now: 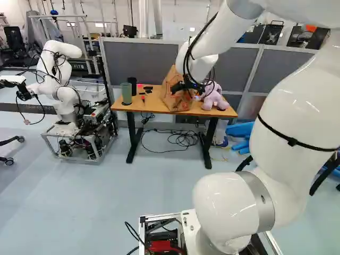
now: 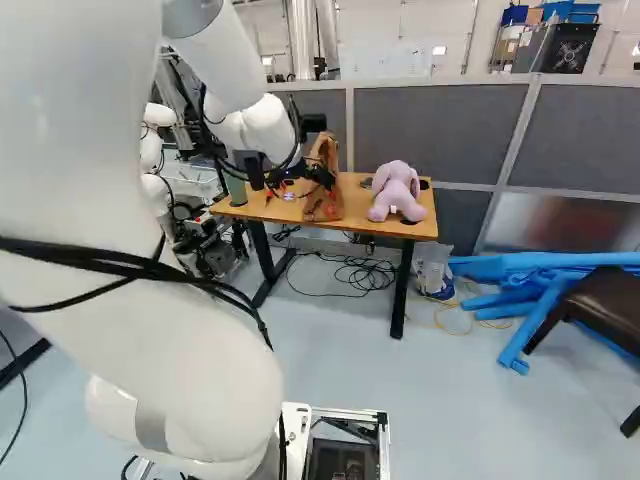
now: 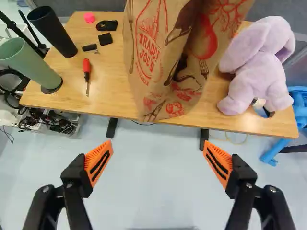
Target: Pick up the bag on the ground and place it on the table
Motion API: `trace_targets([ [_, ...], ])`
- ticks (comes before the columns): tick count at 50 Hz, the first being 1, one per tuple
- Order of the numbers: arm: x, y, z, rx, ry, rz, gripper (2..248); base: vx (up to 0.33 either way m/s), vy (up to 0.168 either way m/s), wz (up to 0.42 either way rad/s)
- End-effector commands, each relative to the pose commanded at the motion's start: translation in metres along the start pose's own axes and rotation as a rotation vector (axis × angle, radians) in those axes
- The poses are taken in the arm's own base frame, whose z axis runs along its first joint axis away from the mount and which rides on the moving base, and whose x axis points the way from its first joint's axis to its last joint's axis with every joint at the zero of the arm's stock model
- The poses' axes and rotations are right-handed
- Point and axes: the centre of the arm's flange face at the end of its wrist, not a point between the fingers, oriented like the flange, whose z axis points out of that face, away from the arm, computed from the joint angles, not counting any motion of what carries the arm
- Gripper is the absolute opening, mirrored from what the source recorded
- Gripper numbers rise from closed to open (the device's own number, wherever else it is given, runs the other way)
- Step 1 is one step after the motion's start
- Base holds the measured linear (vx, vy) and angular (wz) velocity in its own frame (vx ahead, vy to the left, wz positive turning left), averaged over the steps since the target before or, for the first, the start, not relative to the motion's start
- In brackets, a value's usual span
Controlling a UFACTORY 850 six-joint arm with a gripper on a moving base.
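In the right base view my gripper (image 2: 318, 176) shows in front of the brown paper bag (image 2: 324, 206), partly covering it. The wrist view has the gripper (image 3: 158, 155) open, its orange pads wide apart with only floor seen between them. Ahead of the fingers the bag (image 3: 160, 62) with red print stands on the wooden table (image 3: 108, 103), its lower edge at the table's near edge. No finger touches the bag there. Its top is outside the wrist view.
A purple plush toy (image 3: 261, 67) sits beside the bag. Across from it are a green cup (image 3: 29, 64), a black cup (image 3: 53, 31) and a red screwdriver (image 3: 87, 72). Another robot (image 1: 66, 101) stands left of the table in the left base view; blue tubes (image 2: 540, 285) lie right in the right base view.
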Motion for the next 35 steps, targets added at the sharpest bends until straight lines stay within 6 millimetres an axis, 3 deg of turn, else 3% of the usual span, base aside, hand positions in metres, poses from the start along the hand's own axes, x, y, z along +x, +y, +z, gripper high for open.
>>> trace_targets([
  [35, -0.108, 0.000, -0.011, 0.005, 0.221, -0.022, 247, 0.000, 0.000, 0.000],
])
